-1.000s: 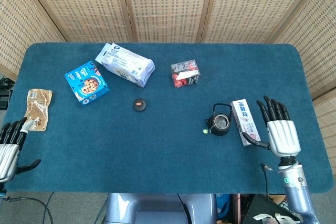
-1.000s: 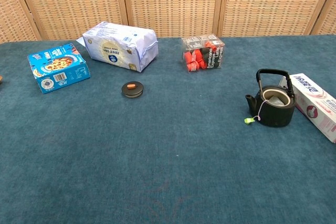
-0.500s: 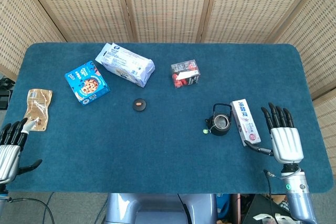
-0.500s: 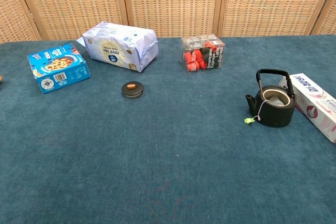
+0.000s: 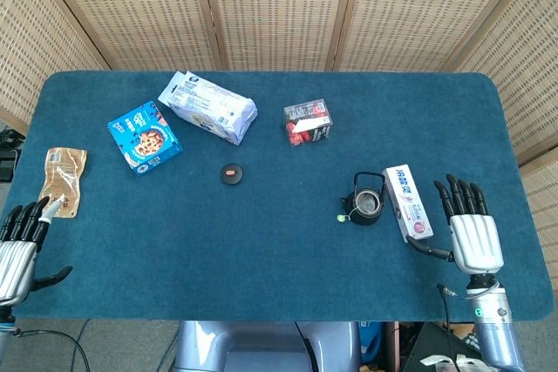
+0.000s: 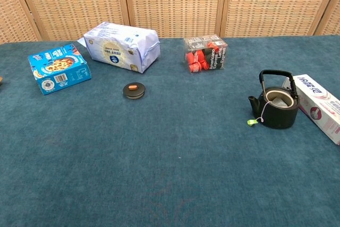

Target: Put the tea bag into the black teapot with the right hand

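Tea bag (image 6: 280, 98) appears to sit inside the open black teapot (image 6: 277, 108), its string and green tag (image 6: 251, 122) hanging outside. The right hand (image 5: 473, 231), empty with fingers spread, rests nearby to the teapot's right; the task looks finished.

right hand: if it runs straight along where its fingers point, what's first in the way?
Looks free: the right hand points toward the far table edge, passing right of the toothpaste box. Only bare table ahead, though height is unclear.
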You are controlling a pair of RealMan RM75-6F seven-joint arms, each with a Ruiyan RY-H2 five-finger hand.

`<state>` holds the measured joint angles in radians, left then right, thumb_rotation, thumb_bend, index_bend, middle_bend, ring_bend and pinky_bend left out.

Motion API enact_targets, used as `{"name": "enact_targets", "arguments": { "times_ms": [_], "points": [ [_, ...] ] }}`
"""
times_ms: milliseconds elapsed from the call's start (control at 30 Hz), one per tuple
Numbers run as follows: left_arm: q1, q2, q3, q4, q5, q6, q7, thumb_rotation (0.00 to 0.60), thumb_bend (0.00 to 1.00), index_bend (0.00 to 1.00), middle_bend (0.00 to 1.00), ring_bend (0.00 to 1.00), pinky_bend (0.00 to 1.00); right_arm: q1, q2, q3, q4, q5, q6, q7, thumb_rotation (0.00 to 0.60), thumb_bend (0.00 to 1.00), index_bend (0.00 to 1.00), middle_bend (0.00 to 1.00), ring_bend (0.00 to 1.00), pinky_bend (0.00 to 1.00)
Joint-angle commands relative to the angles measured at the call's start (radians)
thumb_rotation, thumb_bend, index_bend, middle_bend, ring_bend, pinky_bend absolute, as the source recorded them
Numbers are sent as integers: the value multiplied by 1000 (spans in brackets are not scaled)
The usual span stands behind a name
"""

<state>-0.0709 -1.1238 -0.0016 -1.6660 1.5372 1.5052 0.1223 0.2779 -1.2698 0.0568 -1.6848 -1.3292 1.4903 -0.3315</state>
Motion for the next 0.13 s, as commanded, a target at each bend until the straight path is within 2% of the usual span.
{"name": "enact_targets", "arguments": {
  "times_ms": [33,133],
  "points": [
    [0,0,0,0,-1,-1,0,600,71,0,0,0,0,-3,0,3,0,-1,-4,-2,111,158,0,0,0,0],
    [0,0,-1,-1,-1,-2,1,600,71,0,0,0,0,-7,-1,10,1,-3,-9,-1,111,158,0,0,0,0]
  ]
}}
